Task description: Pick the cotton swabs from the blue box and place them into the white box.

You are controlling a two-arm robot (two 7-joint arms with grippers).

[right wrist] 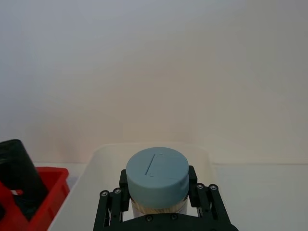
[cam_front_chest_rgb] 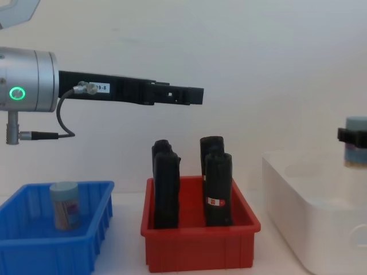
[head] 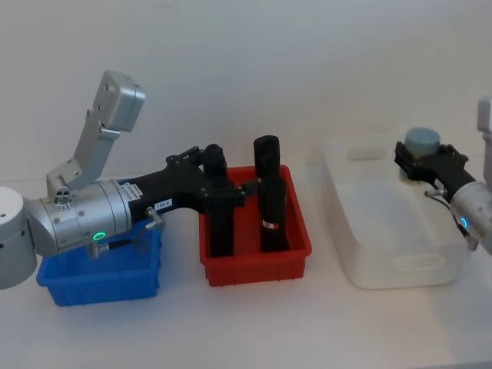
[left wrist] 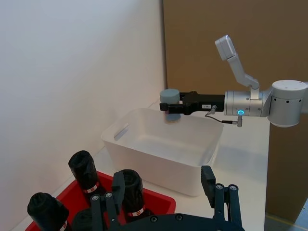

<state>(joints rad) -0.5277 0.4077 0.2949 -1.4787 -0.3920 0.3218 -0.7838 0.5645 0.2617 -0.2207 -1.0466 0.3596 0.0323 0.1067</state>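
My right gripper point(head: 425, 163) is shut on a cotton swab tub point(head: 422, 141) with a pale blue lid and holds it upright above the far end of the white box point(head: 407, 270). In the right wrist view its fingers point(right wrist: 193, 183) clamp the tub point(right wrist: 157, 169) from both sides. Another cotton swab tub point(cam_front_chest_rgb: 64, 205) stands in the blue box point(cam_front_chest_rgb: 34, 246). My left gripper point(cam_front_chest_rgb: 196, 96) hangs open high above the red bin point(cam_front_chest_rgb: 200, 247), nothing between its fingers point(left wrist: 215, 188). My left arm covers most of the blue box point(head: 100, 286) in the head view.
The red bin point(head: 255, 269) sits between the two boxes and holds several tall black cylinders point(head: 269, 192) standing upright. A pale wall rises just behind the bins. Bare white table lies in front of them.
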